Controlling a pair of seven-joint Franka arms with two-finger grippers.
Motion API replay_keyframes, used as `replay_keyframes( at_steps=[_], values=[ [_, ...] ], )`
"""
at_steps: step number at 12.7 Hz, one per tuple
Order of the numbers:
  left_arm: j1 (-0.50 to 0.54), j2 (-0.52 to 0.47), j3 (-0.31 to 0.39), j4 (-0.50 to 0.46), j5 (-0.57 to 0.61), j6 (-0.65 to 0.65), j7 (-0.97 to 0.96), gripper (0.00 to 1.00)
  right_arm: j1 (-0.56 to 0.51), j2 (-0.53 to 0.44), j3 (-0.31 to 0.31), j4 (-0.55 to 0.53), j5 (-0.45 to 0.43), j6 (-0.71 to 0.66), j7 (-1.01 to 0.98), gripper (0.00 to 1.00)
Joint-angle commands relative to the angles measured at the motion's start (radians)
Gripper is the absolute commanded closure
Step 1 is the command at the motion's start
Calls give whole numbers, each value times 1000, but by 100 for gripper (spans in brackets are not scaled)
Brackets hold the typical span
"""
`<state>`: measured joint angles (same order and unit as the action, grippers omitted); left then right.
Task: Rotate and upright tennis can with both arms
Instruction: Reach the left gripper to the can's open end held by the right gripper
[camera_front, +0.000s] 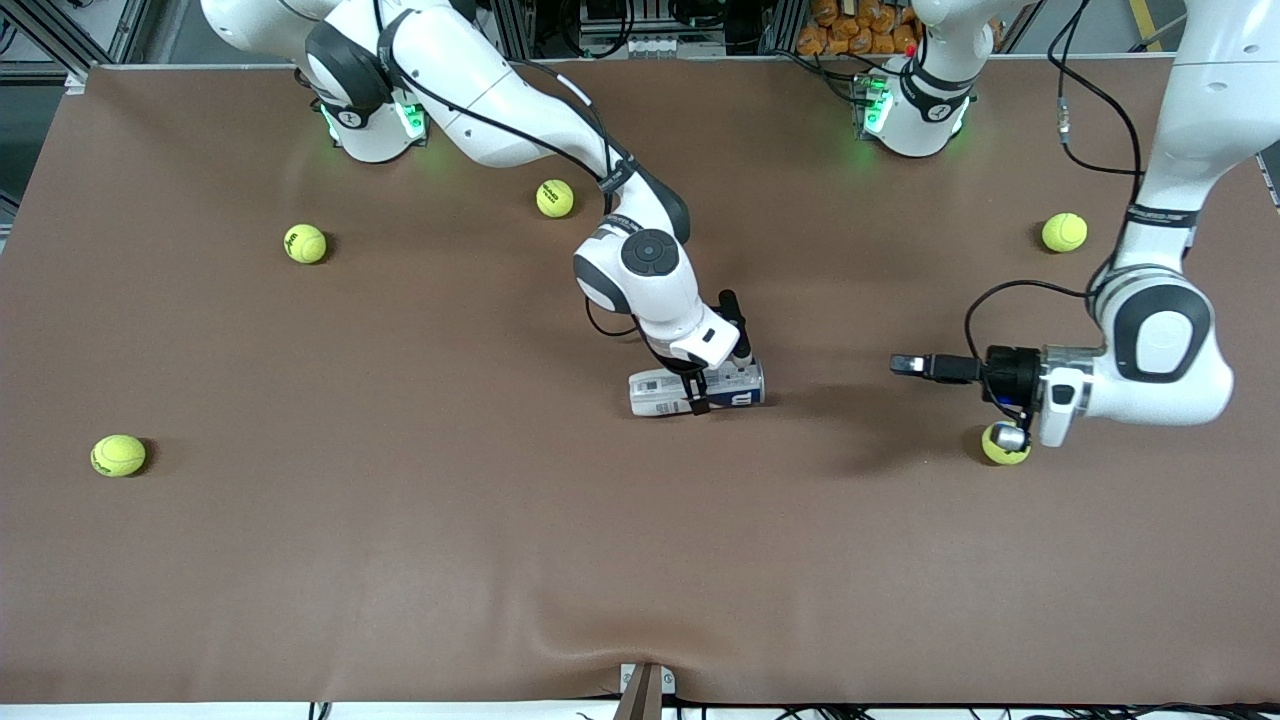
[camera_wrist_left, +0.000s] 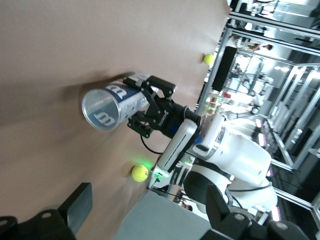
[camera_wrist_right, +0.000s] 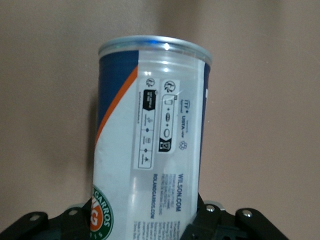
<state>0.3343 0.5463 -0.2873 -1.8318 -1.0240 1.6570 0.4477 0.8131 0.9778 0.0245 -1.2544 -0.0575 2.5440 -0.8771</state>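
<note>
The tennis can lies on its side near the middle of the table, one round end facing the left arm's end of the table. My right gripper comes down from above and is shut on the can around its middle. The left wrist view shows the can end-on with the right gripper clamped on it. In the right wrist view the can fills the space between the jaws. My left gripper is level with the table, open and empty, pointing at the can's end with a gap between them.
Several yellow tennis balls lie on the brown table: one under the left wrist, one toward the left arm's base, one and one near the right arm's base, one at the right arm's end.
</note>
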Motion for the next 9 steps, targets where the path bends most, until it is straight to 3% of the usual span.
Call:
replay_keyframes(
  at_steps=[1, 2, 5, 9],
  values=[
    [-11, -20, 0, -90, -108, 10, 60, 0, -15, 18, 5, -2, -28, 16, -13, 23],
    [-26, -20, 0, -108, -145, 26, 62, 0, -12, 18, 5, -2, -36, 18, -14, 0],
    [-64, -6, 0, -129, -177, 92, 98, 0, -11, 15, 6, -2, -45, 18, -14, 0],
    [-90, 76, 0, -172, -306, 124, 320, 0, -18, -17, 6, 0, -35, 5, -17, 0]
  ],
)
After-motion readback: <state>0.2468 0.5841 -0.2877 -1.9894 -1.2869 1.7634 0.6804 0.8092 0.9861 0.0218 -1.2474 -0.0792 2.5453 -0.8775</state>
